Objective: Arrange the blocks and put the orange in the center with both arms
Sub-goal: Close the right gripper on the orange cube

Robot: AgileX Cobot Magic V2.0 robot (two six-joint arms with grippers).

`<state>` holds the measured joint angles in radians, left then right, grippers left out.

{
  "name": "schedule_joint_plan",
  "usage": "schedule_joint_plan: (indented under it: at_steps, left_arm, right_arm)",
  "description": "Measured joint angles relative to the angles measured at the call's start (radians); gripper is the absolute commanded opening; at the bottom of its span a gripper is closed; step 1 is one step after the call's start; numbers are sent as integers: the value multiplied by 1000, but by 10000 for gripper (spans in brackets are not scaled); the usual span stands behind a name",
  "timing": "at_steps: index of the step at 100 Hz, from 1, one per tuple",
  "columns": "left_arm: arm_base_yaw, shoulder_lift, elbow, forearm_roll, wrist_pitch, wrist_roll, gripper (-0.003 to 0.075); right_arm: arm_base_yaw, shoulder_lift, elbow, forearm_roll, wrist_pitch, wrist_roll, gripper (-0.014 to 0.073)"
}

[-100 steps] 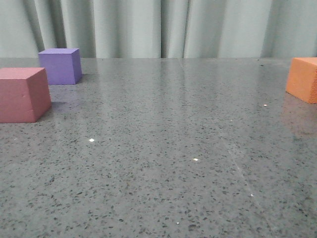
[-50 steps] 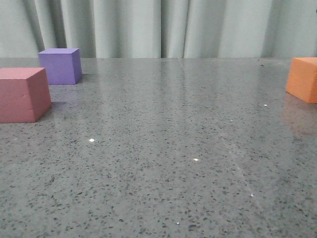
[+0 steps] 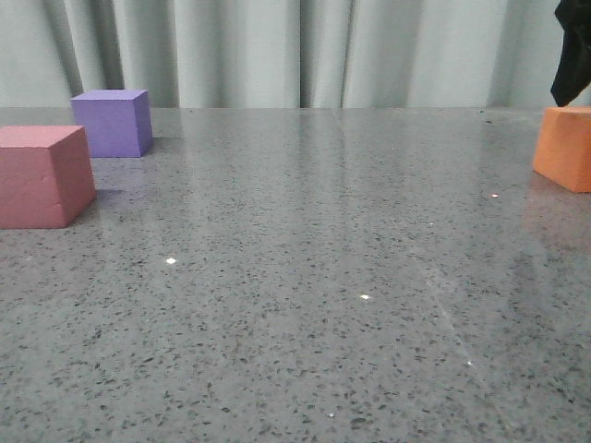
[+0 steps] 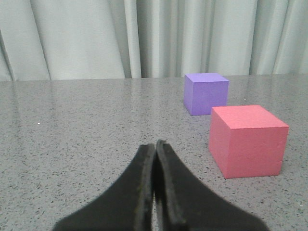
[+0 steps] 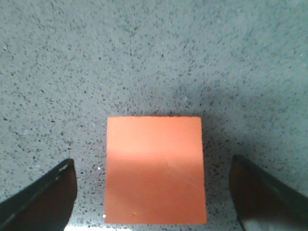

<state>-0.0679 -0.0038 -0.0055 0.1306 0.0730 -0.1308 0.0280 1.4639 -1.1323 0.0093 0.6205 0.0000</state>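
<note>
Barely begun: right gripper (image 5: 153, 192) spread wide above orange cube (image 5: 155, 168), nothing grasped; left gripper (image 4: 155, 149) pressed together, purple cube (image 4: 205, 92) and pink-red cube (image 4: 248, 139) ahead.

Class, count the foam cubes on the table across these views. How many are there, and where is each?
3. The purple cube sits far left, the pink-red cube just in front of it, and the orange cube at the right edge, partly cropped.

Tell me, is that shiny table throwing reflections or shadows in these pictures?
Front view: the glossy table mirrors the curtain as pale streaks, and the orange cube leaves a faint warm reflection. Right wrist view: a soft dark shadow surrounds the orange cube. Left wrist view: the shut left claw looks dark and slightly blurred.
</note>
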Motion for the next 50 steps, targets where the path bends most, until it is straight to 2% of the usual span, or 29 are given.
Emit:
schedule_joint_plan:
  at_steps: [40,50]
  left_arm:
    - [0,0,0,0,0,0,-19]
    - [0,0,0,0,0,0,-19]
  right_arm:
    - [0,112,-2,0,-10,0,628]
    - [0,130,-2,0,-12,0,542]
